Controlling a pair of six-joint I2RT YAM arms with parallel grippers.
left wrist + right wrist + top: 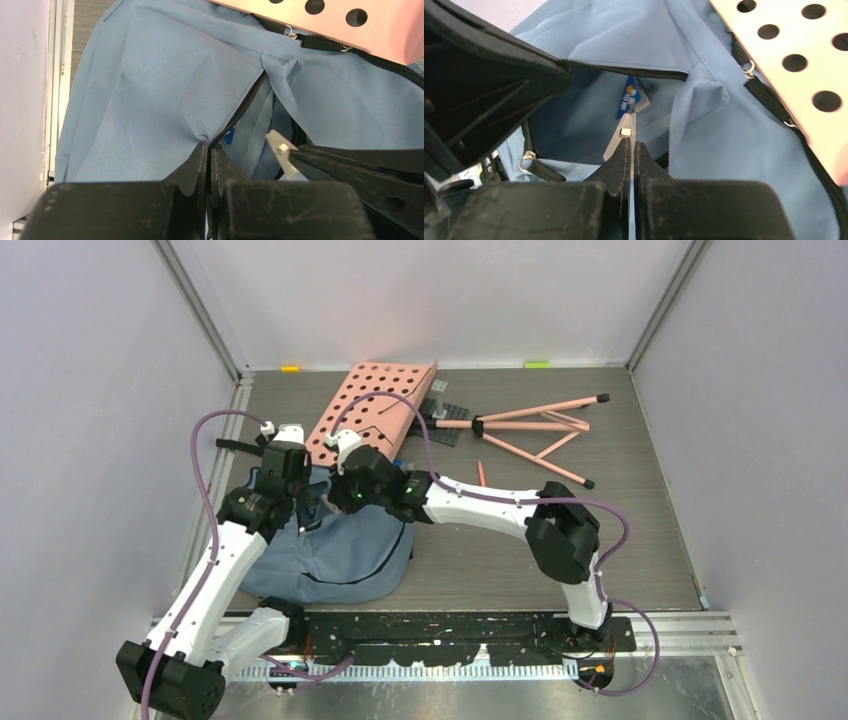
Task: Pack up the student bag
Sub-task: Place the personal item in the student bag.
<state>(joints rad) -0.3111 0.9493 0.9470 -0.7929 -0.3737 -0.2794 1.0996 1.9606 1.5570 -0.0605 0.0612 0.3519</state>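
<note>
The bag [345, 558] lies on the table's [650, 530] near left, its far edge under the pink board [372, 405]. At its open mouth the left gripper [207, 150] pinches the fabric edge. Just beside it, the right gripper [630, 145] is pressed together on a small, pale, pointed flat piece.
</note>
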